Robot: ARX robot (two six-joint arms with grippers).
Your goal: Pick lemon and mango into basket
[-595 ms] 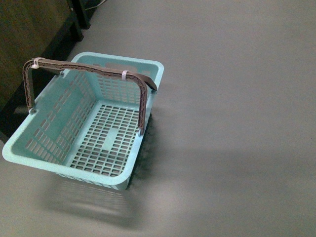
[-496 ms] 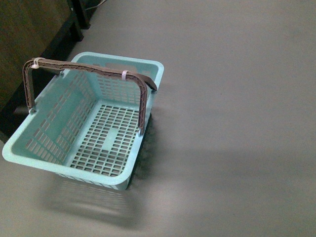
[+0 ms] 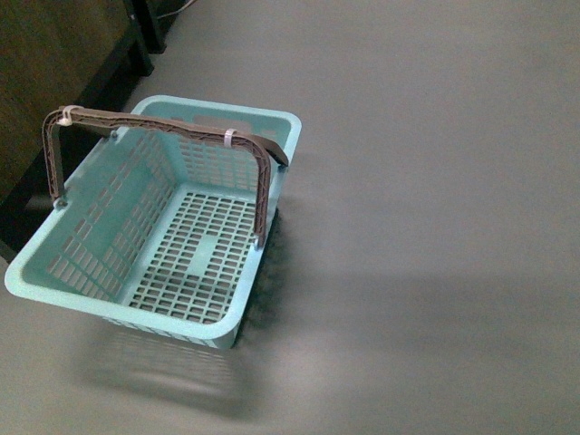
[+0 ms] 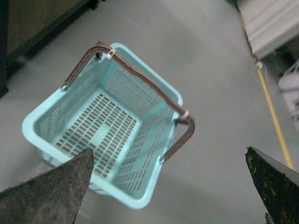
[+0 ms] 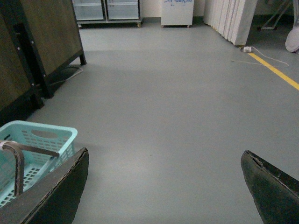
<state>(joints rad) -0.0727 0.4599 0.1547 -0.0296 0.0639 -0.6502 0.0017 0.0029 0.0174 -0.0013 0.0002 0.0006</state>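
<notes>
Left fingers [image 4: 51,196] spread wide, nothing held; right fingers [image 5: 275,186] same. Basket [image 3: 91,304]: on floor [image 3: 435,181], front-left of us, empty, w/ handle [image 3: 163,127] upright. Lemon, mango: not in view. Risk, we judge: fruit dropped from above may hit handle, bounce out.

We count one basket [image 3: 227,108], carrying one brown handle [image 3: 163,125] with two white ties: one tie [image 3: 65,115] above the basket's left wall, the other tie [image 3: 228,138] nearer its right wall. Left of the basket we count one dark cabinet [image 3: 45,54]; well apart from the basket, one yellow floor line [image 5: 275,72].
</notes>
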